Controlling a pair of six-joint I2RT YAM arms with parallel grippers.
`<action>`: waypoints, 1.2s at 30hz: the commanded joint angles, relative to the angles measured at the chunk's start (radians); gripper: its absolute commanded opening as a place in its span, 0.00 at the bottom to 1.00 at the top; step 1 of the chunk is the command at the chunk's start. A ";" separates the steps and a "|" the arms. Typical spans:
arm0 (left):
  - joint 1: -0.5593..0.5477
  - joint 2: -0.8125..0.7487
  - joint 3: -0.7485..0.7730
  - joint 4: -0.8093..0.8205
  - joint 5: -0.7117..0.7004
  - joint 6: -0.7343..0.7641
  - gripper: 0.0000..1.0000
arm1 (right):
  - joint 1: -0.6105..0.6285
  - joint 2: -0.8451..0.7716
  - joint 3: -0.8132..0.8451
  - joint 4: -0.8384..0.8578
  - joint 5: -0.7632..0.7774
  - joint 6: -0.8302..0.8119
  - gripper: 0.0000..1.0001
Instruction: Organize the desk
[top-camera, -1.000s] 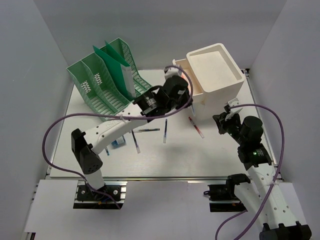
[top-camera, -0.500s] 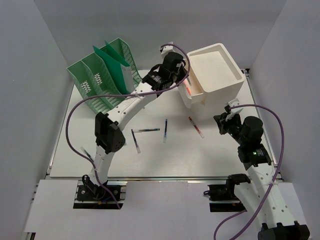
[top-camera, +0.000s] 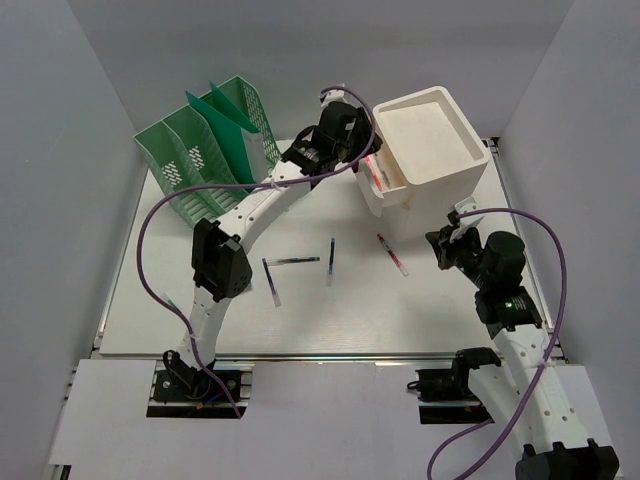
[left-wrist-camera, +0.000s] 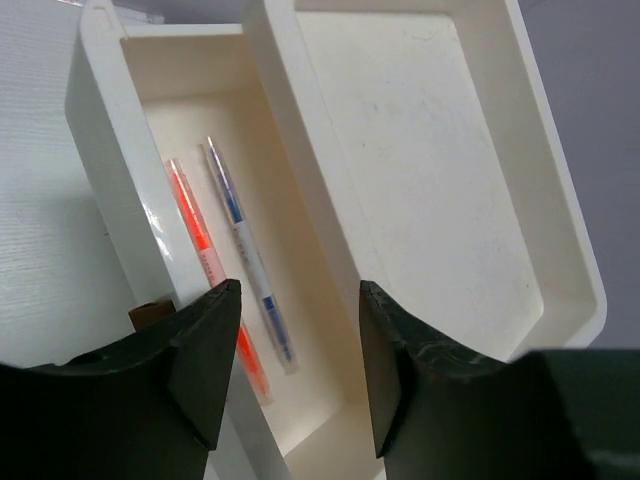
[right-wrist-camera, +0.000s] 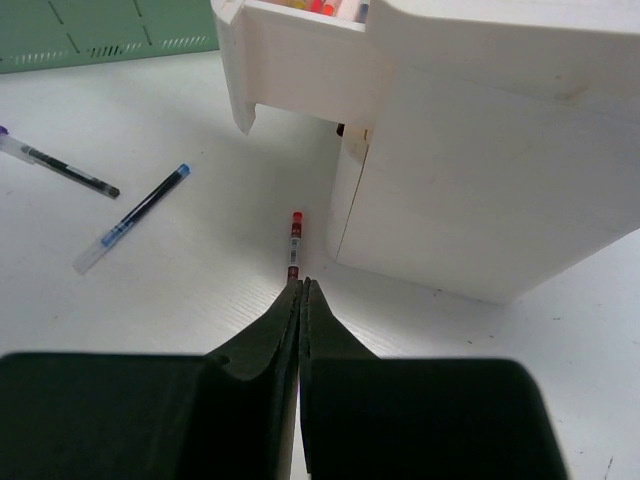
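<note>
The desk (top-camera: 150, 330) is a white tabletop with loose pens on it: a red pen (top-camera: 392, 254), a blue pen (top-camera: 330, 261), a black pen (top-camera: 293, 261) and another dark pen (top-camera: 271, 283). My left gripper (top-camera: 365, 162) hangs over the pulled-out drawer (top-camera: 388, 196) of the white drawer box (top-camera: 430, 130). In the left wrist view the left gripper (left-wrist-camera: 298, 290) is open and empty. Below it an orange pen (left-wrist-camera: 200, 245) and a blue pen (left-wrist-camera: 245, 262) lie in the drawer (left-wrist-camera: 100, 150). My right gripper (top-camera: 443, 245) is shut and empty, and in its wrist view the right gripper (right-wrist-camera: 302, 282) hovers well short of the red pen (right-wrist-camera: 294, 240).
A green file organizer (top-camera: 210, 160) stands at the back left. Pale grey walls enclose the desk. In the right wrist view the drawer box (right-wrist-camera: 500, 150) rises close on the right, with the blue pen (right-wrist-camera: 140, 215) and black pen (right-wrist-camera: 60, 168) lying to the left.
My left arm swung from the middle of the desk up to the drawer, and its jaws have opened above it. The right arm has not moved.
</note>
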 joint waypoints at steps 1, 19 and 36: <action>0.012 -0.035 0.033 0.044 0.074 0.011 0.62 | -0.010 0.002 -0.011 0.049 -0.042 -0.029 0.00; 0.030 -0.930 -1.007 0.273 0.095 0.457 0.52 | 0.080 0.264 0.270 -0.135 -0.378 -0.380 0.04; 0.030 -1.296 -1.425 0.300 -0.053 0.665 0.81 | 0.527 0.856 0.924 -0.255 0.395 -0.245 0.00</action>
